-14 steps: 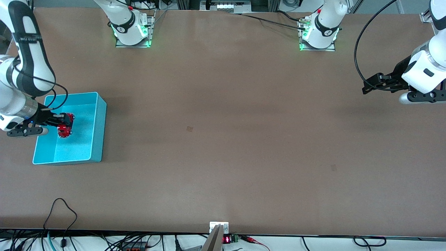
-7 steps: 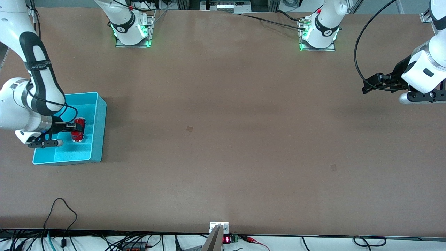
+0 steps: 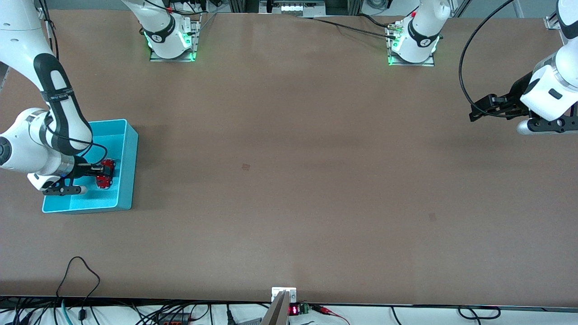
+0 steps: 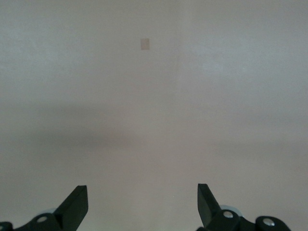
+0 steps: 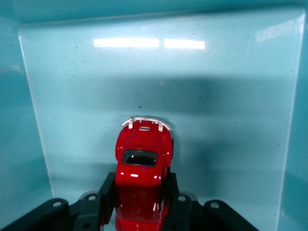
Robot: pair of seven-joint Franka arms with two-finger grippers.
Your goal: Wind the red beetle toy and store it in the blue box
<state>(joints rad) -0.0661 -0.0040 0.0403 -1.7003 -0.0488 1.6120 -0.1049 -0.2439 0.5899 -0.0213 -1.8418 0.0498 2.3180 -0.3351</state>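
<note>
The red beetle toy [image 3: 106,173] is held by my right gripper [image 3: 103,171] inside the blue box [image 3: 128,149], at the right arm's end of the table. In the right wrist view the black fingers [image 5: 107,193] press both sides of the glossy red car [image 5: 142,166], with the box's cyan floor [image 5: 216,120] and walls around it. I cannot tell whether the car touches the floor. My left gripper [image 3: 474,113] hangs open and empty over the table at the left arm's end, its fingertips [image 4: 77,204] wide apart over bare tabletop.
The brown table [image 3: 289,180] carries only the box. The two arm bases [image 3: 171,38] stand along the edge farthest from the front camera. Cables lie along the near edge [image 3: 81,271].
My right gripper has moved down with the red car into the box. The left arm has not moved.
</note>
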